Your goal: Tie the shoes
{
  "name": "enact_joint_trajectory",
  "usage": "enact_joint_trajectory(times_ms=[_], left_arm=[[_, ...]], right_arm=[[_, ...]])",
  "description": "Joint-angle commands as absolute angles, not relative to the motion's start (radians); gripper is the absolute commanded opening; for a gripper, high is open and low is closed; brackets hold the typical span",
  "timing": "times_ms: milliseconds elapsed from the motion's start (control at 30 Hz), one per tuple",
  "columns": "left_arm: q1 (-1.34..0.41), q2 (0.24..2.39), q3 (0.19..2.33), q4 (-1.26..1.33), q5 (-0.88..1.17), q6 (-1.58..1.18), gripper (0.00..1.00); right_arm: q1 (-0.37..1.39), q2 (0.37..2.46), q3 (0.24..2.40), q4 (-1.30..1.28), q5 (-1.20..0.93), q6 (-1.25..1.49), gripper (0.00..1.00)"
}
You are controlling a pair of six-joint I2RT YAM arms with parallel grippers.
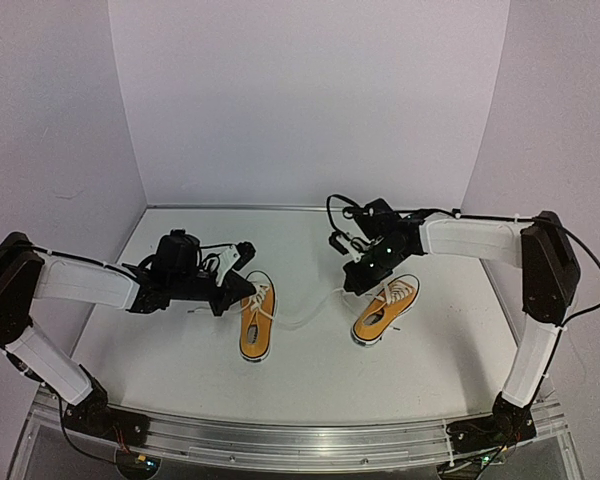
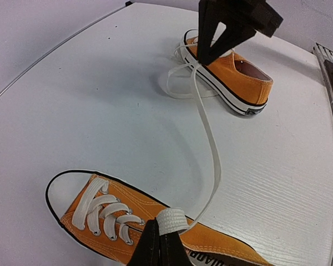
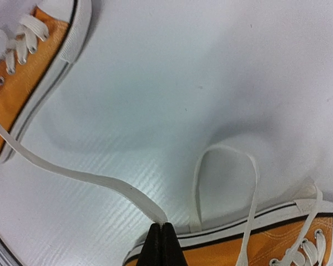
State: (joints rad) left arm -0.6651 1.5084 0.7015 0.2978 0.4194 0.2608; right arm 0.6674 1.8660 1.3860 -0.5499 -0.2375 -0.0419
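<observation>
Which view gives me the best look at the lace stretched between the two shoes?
Left wrist: the lace shows along its whole run there, from the left gripper up to the right gripper. Right wrist shows only the stretch ending at its own jaws. The top view shows it thin and faint.

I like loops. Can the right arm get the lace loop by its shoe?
Probably yes. The loop lies on bare table beside the right gripper, but that gripper is shut on the long lace, so it must let go first.
</observation>
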Motion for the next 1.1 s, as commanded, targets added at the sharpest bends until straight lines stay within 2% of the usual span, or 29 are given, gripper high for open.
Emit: enact_joint_trajectory(times_ms=[0,233,467,500,533,633,667,900,1067], left_arm=[[-0.674,1.454,0.672,0.357,0.437,0.284,0.0],[-0.709,1.42,0.644,0.363,0.424,0.34,0.0],[-0.725,1.389,0.619,0.382,0.422,0.364,0.0],[-0.726,1.389,0.618,0.382,0.421,0.364,0.0],[-0.727,1.387,0.616,0.38,0.42,0.367,0.0],[-0.729,1.388,0.611,0.378,0.416,0.369,0.0],[-0.729,1.389,0.609,0.381,0.417,0.368,0.0],[-0.729,1.405,0.6,0.408,0.405,0.363,0.0],[-0.729,1.419,0.608,0.408,0.396,0.366,0.0]], right_arm=[[0.666,1.847,1.493,-0.39,-0.362,0.043,0.0],[0.72,2.061,1.777,-0.268,-0.489,0.132,0.0],[0.848,2.36,2.227,-0.254,-0.617,0.232,0.0],[0.853,2.369,2.244,-0.253,-0.634,0.241,0.04],[0.852,2.366,2.242,-0.252,-0.639,0.253,0.11],[0.819,2.301,2.139,-0.246,-0.585,0.264,0.57],[0.8,2.273,2.089,-0.241,-0.582,0.268,0.6],[0.748,2.093,1.773,-0.139,-0.659,0.303,0.63],[0.748,2.003,1.53,0.037,-0.791,0.407,0.58]])
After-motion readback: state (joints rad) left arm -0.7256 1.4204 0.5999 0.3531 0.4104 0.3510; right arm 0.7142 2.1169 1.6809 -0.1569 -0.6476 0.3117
